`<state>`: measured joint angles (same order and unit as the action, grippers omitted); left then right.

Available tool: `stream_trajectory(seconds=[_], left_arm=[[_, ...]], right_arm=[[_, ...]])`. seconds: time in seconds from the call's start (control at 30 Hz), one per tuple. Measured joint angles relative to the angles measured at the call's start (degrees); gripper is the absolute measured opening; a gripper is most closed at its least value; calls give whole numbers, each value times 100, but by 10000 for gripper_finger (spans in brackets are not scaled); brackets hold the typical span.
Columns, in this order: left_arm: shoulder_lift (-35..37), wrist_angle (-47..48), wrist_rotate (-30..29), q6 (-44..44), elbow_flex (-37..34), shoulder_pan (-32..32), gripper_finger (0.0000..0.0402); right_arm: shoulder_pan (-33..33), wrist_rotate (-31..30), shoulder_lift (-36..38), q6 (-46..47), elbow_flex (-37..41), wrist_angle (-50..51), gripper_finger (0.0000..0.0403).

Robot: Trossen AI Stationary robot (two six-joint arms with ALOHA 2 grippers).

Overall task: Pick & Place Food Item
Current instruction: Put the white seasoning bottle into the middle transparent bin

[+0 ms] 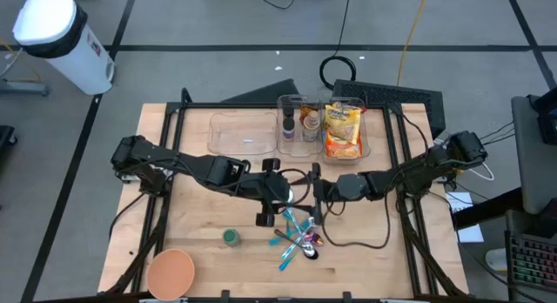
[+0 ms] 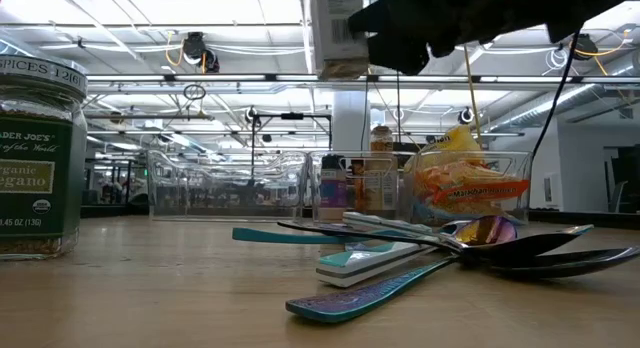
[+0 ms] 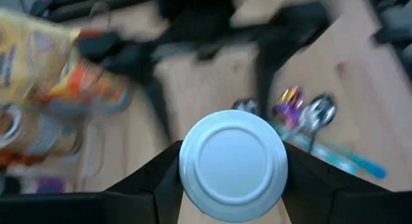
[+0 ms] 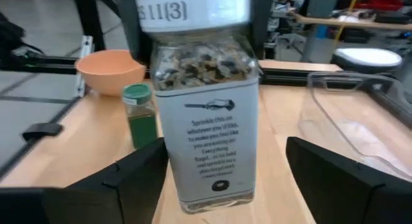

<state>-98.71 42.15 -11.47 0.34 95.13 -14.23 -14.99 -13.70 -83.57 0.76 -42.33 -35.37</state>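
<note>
L gripper (image 3: 233, 185) clamped on a seasoning jar (image 4: 206, 114) w/ white lid (image 3: 233, 165), held above the table (image 1: 200, 242). R gripper (image 4: 219, 185) faces it close, fingers spread wide either side of the jar, not touching. Just below the pair: pile of spoons (image 1: 300, 238). Beyond jar, R wrist view shows green-cap bottle (image 4: 140, 114) and orange bowl (image 4: 111, 69). Low view adds an oregano jar (image 2: 38, 158) up close.

1. A clear seasoning jar (image 4: 205, 114) with a white lid (image 3: 233, 164) is seen, filled with a mixed, flaky seasoning.
2. A white label with black print is carried on its side.
3. It is held upright above the table, over the middle.
</note>
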Motion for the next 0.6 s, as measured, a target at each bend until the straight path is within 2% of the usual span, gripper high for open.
stream_trajectory(seconds=[0.23, 0.37, 0.6], left_arm=[[-1, 8, 63, 6, 0, -16, 209], [-1, -142, 143, 164, 0, -27, 209], [2, -479, 308, 398, 0, -20, 209]], right_arm=[[113, 58, -4, -17, 0, -7, 283], [106, 421, -4, -193, 1, -110, 273], [100, 600, -4, -193, 7, -341, 227]])
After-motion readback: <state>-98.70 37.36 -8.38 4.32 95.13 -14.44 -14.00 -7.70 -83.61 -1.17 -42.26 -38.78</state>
